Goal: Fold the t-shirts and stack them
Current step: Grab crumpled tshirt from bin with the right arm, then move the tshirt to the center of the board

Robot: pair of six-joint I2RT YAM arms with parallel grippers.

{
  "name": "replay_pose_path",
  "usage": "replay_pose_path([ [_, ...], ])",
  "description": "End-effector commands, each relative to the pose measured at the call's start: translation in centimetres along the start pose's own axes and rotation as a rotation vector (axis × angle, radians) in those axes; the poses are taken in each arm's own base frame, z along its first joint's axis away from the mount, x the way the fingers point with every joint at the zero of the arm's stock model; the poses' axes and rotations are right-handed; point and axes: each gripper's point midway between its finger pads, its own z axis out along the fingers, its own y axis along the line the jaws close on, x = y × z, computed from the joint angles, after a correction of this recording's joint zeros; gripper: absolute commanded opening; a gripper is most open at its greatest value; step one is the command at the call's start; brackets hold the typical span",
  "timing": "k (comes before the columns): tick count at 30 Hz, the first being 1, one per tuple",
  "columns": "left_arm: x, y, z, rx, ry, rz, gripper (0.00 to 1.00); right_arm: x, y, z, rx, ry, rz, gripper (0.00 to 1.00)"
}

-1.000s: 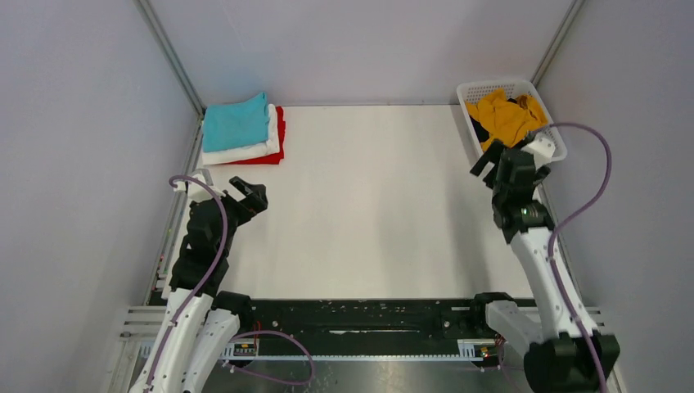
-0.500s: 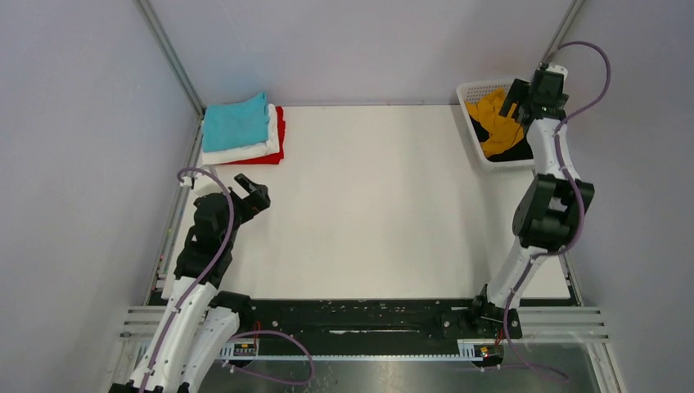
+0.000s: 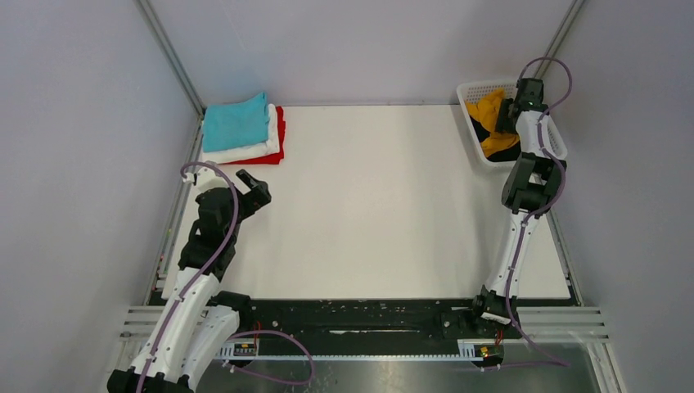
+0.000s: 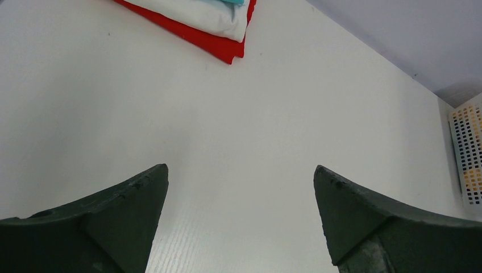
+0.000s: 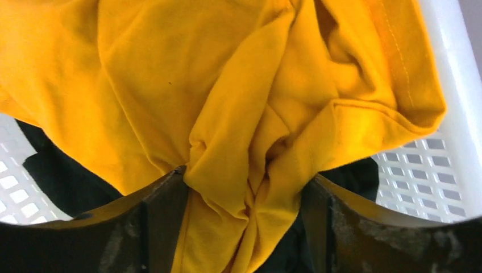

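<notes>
A crumpled mustard-orange t-shirt (image 3: 489,110) lies in the white basket (image 3: 479,86) at the far right, on top of a black t-shirt (image 3: 503,153). My right gripper (image 3: 509,115) reaches down into the basket. In the right wrist view its jaws (image 5: 244,176) stand wide, with a bunched fold of the mustard-orange shirt (image 5: 170,85) between them touching both fingers; the black shirt (image 5: 62,182) shows underneath. At the far left, folded teal (image 3: 236,123), white (image 3: 245,151) and red (image 3: 281,131) t-shirts form a stack. My left gripper (image 3: 254,190) hovers open and empty near that stack.
The basket's lattice wall (image 5: 449,68) rises close on the right of my right fingers. In the left wrist view the left gripper (image 4: 241,168) faces bare white table (image 4: 239,102), with the red shirt's corner (image 4: 199,38) ahead left and the basket (image 4: 469,153) far right.
The right arm swung from beside the basket up over it and down into it, and its jaws have started narrowing around the mustard-orange shirt. The left arm barely moved.
</notes>
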Motion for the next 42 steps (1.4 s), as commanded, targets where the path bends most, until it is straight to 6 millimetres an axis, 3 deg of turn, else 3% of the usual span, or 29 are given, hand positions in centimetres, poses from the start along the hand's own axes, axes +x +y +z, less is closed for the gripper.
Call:
replay_pose_path([
  [1,-2.2,-0.9,0.3,0.013,-0.073,-0.013,0.99,-0.1,0.2,-0.7,-0.030,0.039,-0.040,0.67],
  [5,-2.1,-0.9,0.5,0.011,-0.063,-0.013,0.99,-0.4,0.2,-1.2,-0.039,0.029,-0.046,0.21],
  [7,-2.1,-0.9,0.5,0.009,-0.063,-0.015,0.99,-1.1,0.3,-1.9,-0.054,0.012,-0.048,0.03],
  [8,-2.1,-0.9,0.5,0.008,-0.062,-0.014,0.99,-1.6,0.3,-2.5,-0.060,-0.002,-0.046,0.00],
  [11,-2.1,-1.0,0.4,0.012,-0.062,-0.018,0.99,-4.0,0.1,-4.8,-0.077,-0.060,-0.019,0.00],
  [14,-2.1,-1.2,0.2,0.025,-0.060,-0.021,0.99,-7.1,0.4,-8.7,-0.130,-0.144,0.020,0.00],
  [21,-2.1,-1.3,-0.2,0.045,-0.066,-0.034,0.99,-13.7,2.0,-22.1,-0.354,-0.368,0.182,0.00],
  [25,-2.0,-1.4,-0.3,0.050,-0.065,-0.037,0.99,-14.6,4.2,-30.1,-0.525,-0.452,0.194,0.00],
  [28,-1.9,-1.5,-0.4,0.060,-0.061,-0.038,0.99,-14.5,6.2,-36.6,-0.626,-0.526,0.135,0.00],
  [32,-1.9,-1.8,-0.5,0.074,-0.060,-0.042,0.99,-12.6,10.1,-46.3,-0.781,-0.642,-0.023,0.00],
  [38,-1.8,-2.0,-1.0,0.098,-0.056,-0.044,0.99,-6.4,15.8,-58.0,-1.143,-0.687,-0.210,0.00],
  [42,-1.9,-2.3,-1.6,0.115,-0.049,-0.048,0.99,-1.7,18.6,-63.5,-1.364,-0.664,-0.323,0.00],
])
